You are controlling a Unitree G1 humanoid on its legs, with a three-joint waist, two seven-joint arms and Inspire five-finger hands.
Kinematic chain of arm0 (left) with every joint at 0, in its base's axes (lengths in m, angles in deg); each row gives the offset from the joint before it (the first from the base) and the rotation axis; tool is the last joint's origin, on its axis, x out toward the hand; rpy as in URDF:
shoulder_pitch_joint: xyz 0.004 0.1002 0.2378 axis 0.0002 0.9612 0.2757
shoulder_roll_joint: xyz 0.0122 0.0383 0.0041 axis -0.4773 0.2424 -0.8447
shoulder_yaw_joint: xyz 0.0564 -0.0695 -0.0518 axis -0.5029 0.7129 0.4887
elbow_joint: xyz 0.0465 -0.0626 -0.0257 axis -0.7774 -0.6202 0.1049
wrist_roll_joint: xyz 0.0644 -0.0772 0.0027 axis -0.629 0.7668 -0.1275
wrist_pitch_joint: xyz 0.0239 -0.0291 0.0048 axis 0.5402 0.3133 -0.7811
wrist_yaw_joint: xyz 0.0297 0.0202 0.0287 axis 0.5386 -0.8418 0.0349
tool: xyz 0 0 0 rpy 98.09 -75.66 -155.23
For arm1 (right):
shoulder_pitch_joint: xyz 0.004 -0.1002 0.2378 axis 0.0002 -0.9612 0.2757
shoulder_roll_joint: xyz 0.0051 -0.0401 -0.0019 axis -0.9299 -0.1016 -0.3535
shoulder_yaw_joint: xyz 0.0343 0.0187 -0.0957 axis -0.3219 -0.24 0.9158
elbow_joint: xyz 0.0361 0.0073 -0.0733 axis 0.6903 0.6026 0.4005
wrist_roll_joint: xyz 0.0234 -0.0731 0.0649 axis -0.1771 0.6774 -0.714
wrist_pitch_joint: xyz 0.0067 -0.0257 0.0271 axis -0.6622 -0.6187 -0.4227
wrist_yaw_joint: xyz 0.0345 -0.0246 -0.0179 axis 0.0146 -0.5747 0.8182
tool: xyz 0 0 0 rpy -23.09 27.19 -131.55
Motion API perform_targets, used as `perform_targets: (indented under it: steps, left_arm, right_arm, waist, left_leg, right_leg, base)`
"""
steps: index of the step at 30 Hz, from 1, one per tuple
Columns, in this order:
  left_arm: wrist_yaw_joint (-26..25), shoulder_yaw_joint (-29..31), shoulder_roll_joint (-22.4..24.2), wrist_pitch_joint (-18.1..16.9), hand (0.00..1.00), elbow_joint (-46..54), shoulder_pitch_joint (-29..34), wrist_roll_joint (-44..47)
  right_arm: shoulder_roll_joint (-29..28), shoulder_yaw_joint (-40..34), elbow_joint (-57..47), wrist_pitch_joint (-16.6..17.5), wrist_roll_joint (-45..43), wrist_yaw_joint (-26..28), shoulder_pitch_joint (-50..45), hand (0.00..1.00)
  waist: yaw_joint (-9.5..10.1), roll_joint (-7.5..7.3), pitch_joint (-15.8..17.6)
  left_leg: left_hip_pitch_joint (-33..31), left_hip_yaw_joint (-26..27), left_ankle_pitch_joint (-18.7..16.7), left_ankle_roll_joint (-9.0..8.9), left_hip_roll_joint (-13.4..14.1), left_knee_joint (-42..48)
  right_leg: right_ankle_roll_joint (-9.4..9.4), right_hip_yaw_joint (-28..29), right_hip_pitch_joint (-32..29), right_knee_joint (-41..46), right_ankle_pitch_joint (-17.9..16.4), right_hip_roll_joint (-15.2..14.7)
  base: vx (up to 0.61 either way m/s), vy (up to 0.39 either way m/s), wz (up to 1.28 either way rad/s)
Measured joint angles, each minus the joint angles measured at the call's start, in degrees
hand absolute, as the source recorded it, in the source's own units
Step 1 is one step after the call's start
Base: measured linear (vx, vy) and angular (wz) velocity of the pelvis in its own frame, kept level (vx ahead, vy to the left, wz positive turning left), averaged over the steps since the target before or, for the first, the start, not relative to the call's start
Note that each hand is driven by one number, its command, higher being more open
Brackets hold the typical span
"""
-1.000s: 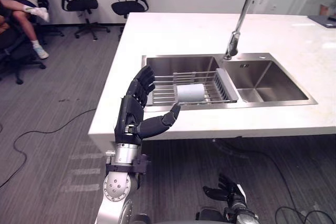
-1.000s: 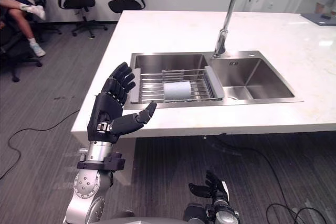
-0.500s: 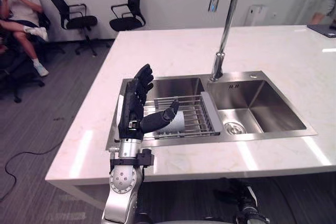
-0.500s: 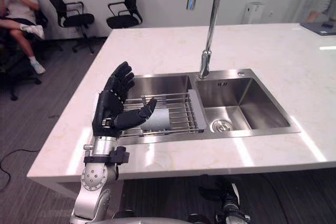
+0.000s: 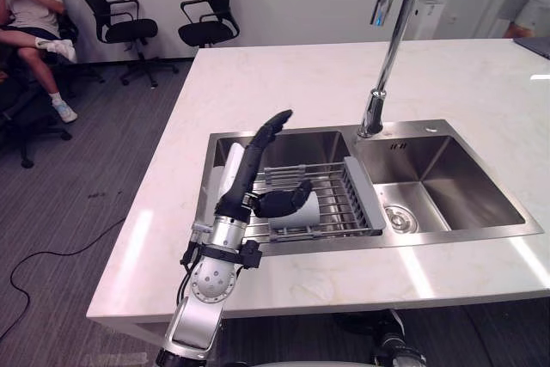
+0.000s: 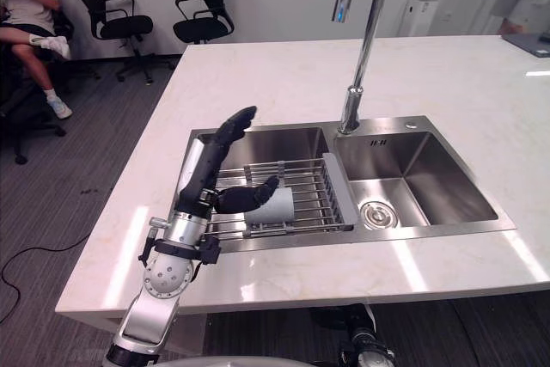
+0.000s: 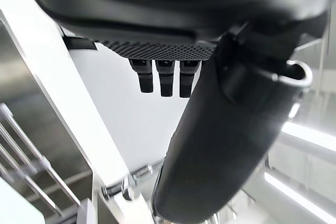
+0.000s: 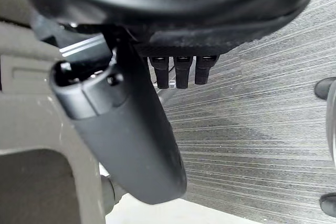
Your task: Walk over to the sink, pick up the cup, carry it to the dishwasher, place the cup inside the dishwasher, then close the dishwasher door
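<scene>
The cup [image 6: 278, 209] lies on its side on the wire drying rack [image 5: 333, 198], which sits across the left basin of the stainless double sink [image 5: 391, 242], close to the counter's [image 5: 284, 75] near edge. My left hand [image 5: 244, 176] is raised over that basin's near left corner, the forearm coming up from below the counter's near edge. The palm stands edge-on, and the fingers [image 5: 273, 123] are straight, slanting up and away toward the far side. The thumb [image 5: 282, 200] juts out sideways across the front of the cup; I cannot tell whether it touches. The hand is open and holds nothing. My right hand [image 8: 173, 3] hangs low over the grey carpet [image 8: 252, 129], fingers straight and thumb spread, also open. The tall chrome faucet [image 5: 387, 49] rises behind the divider between the basins. Beyond the counter's far left corner stand black office chairs [image 5: 129, 19], and a person [image 5: 34, 19] sits there.
</scene>
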Motion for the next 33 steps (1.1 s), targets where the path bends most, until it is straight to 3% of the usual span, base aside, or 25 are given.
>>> perform_targets:
  steps: [7, 15, 33]
  left_arm:
    - [0.22, -0.18, -2.68, 0.37, 0.90, -10.97, -3.12, -3.28]
    - [0.68, -0.14, -6.26, 2.11, 0.90, -16.39, -3.52, -7.45]
    - [-0.47, 0.53, -7.19, 3.32, 0.90, -21.47, -6.86, -10.88]
  right_arm:
    - [1.52, -0.08, 4.74, 0.04, 0.03, 0.18, 0.06, 0.90]
    - [1.67, 0.08, 6.54, 0.04, 0.06, 0.49, 0.07, 0.90]
    - [1.61, -0.04, 7.68, 0.05, 0.09, 0.47, 0.49, 0.90]
  waist:
    - [-1.51, -0.02, -1.04]
    - [-2.53, -0.17, -0.98]
    - [-3.56, -1.50, -0.50]
  left_leg:
    - [1.54, -0.84, 3.58, -0.42, -0.19, -6.52]
    - [1.28, -1.87, 5.89, 0.47, -1.93, -9.51]
    - [1.45, -4.59, 6.35, 0.86, -3.00, -10.84]
  right_leg:
    - [0.15, 1.33, -0.74, -3.12, 3.28, 1.03]
    - [0.09, 1.48, -0.37, -8.30, 6.90, -0.07]
    - [0.79, 1.10, 1.15, -11.98, 8.53, -0.56]
  base:
    - [-0.04, -0.015, -0.12]
    - [-0.08, 0.034, 0.00]
    - [0.01, 0.003, 0.01]
